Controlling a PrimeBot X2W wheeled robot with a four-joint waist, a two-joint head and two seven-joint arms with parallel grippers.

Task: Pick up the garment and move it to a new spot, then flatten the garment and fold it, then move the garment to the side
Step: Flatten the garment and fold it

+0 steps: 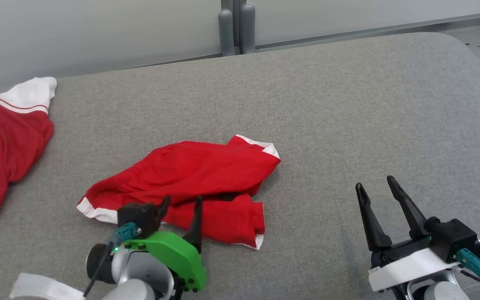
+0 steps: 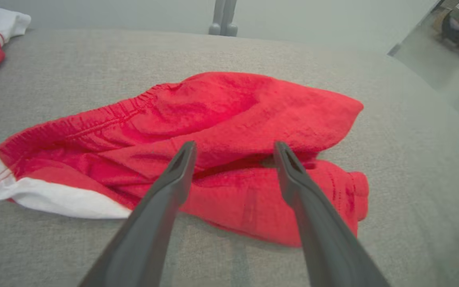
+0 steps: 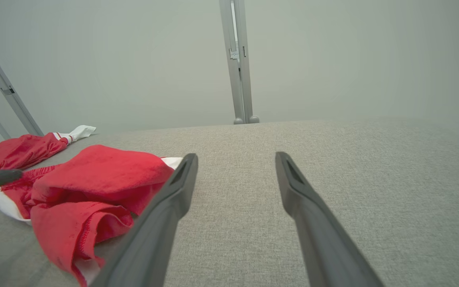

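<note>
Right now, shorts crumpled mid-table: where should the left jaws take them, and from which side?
Probably the near leg fold of the red shorts, right of their middle, by the gap between the layers. It lies on the side towards the robot, so the open left gripper could drop in from the near side and pinch that fold.

Likely a bare lab or test room: a grey fabric-covered table (image 1: 348, 104) spans the lower frame, and plain pale wall panels (image 1: 98, 29) with a metal post (image 1: 236, 25) stand along the top.
</note>
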